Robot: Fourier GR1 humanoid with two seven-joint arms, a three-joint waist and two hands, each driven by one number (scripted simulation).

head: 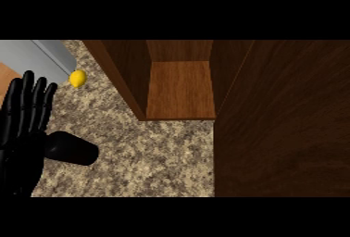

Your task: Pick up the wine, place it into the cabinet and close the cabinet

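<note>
The wine bottle is the dark rounded shape [70, 148] lying on the speckled worktop [150, 157] at about eight o'clock, just beside the left hand. The left hand [24, 125] shows at nine o'clock, fingers straight, spread and pointing up, holding nothing; it looks to be resting. The right hand shows in no part of the view.

The cabinet [179, 88] stands at twelve o'clock with its inside open and its wooden shelf bare. A broad dark wooden panel [280, 120] fills the three o'clock side, likely the open door. A small yellow fruit [78, 78] sits at ten o'clock, near a grey surface [37, 55] in the corner.

By my judgement the task is at its start: nothing is grasped, nothing is shelved, the door is not yet closed. The next move calls for curling a hand round the bottle before carrying it toward twelve o'clock.
</note>
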